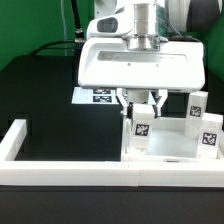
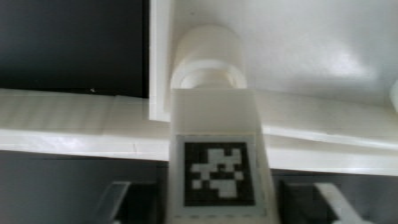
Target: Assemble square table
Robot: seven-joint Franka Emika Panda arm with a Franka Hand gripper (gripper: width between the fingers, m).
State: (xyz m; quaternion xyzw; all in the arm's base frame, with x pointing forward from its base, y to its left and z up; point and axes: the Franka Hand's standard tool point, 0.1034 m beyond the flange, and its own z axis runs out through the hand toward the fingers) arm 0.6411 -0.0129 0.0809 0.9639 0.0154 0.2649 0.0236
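The white square table slab (image 1: 170,145) lies at the exterior view's right, against the border wall. Three white tagged legs stand upright on it: one at its near left corner (image 1: 143,125), one at the back (image 1: 196,103) and one at the right (image 1: 210,140). My gripper (image 1: 141,104) hangs over the near left leg, partly open, with a finger on each side of it. In the wrist view that leg (image 2: 217,150) shows its tag between my fingers (image 2: 118,202). My gripper (image 2: 222,208) is letting go of it. The slab (image 2: 329,55) lies behind the leg.
The long white U-shaped border wall (image 1: 100,176) runs along the front and up the exterior view's left (image 1: 18,140). The marker board (image 1: 100,96) lies flat behind my gripper. The table surface is black (image 1: 45,85).
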